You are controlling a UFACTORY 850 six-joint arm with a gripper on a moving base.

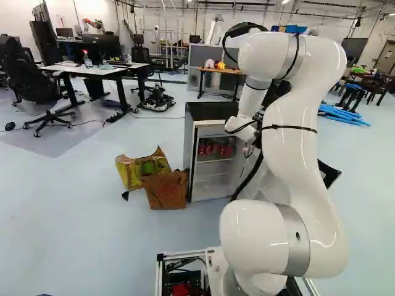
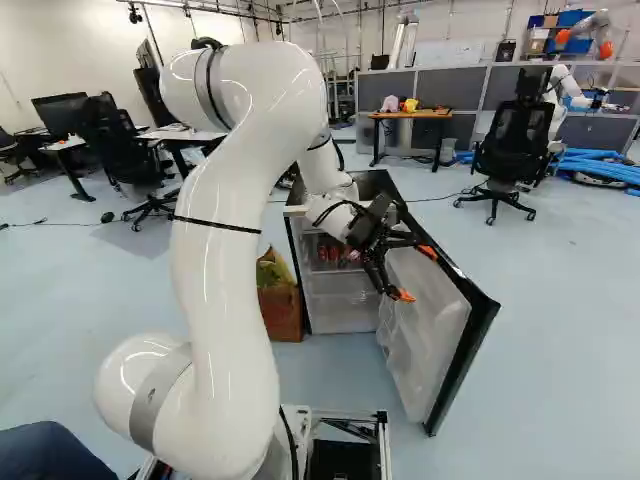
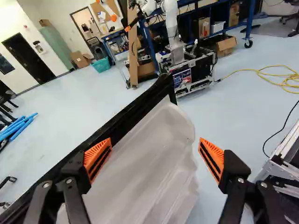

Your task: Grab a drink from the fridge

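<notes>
My gripper (image 2: 415, 272) is in front of the fridge (image 2: 340, 290), by the inner side of its wide-open door (image 2: 435, 325). In the wrist view the gripper (image 3: 155, 141) stands open, its orange pads far apart with nothing gripped. The door's white inner liner (image 3: 145, 170) lies under and ahead of the fingers, its black edge running past one of them. Red cans (image 1: 216, 149) stand on an upper shelf inside the fridge (image 1: 210, 112), partly hidden by the arm in the right base view. In the left base view my arm hides the fingers.
A yellow-green bag (image 1: 137, 169) and a brown bag (image 1: 165, 190) stand beside the fridge. Behind are a wooden table (image 2: 410, 115) and an office chair (image 2: 512, 150). Another robot (image 3: 173, 23) stands beyond the door; a yellow cable (image 3: 275, 74) lies on the floor.
</notes>
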